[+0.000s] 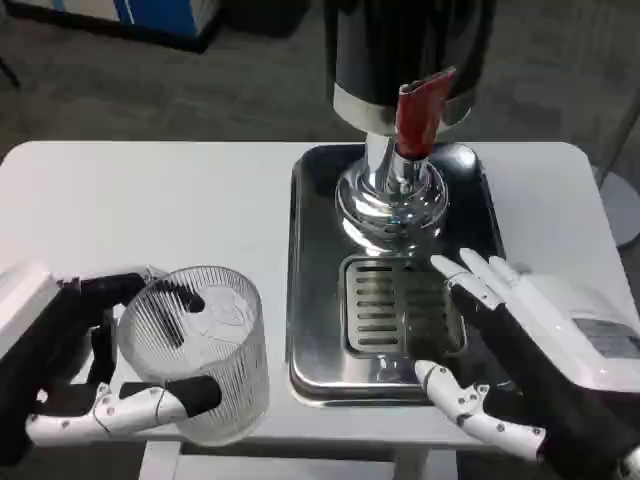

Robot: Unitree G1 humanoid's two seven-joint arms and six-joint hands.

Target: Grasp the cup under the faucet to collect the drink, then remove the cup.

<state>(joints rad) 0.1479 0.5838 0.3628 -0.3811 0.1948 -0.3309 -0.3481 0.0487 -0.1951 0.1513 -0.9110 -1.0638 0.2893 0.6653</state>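
No readable text anywhere. The right robot hand (520, 350) carries a grey patch on its white back, maybe a label, but it's far too blurred to read. The dispenser (410, 60) and its red tap handle (420, 110) show no lettering or numbers.

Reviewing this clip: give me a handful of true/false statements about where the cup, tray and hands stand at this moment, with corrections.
1. The left hand holds the clear ribbed cup. True.
2. The cup stands on the drain grate under the faucet. False: it is left of the metal tray, off it.
3. The right hand holds nothing, fingers apart. True.
4. The dispenser's lever is blue. False: it is red.
5. The right hand is over the tray's near right part. True.
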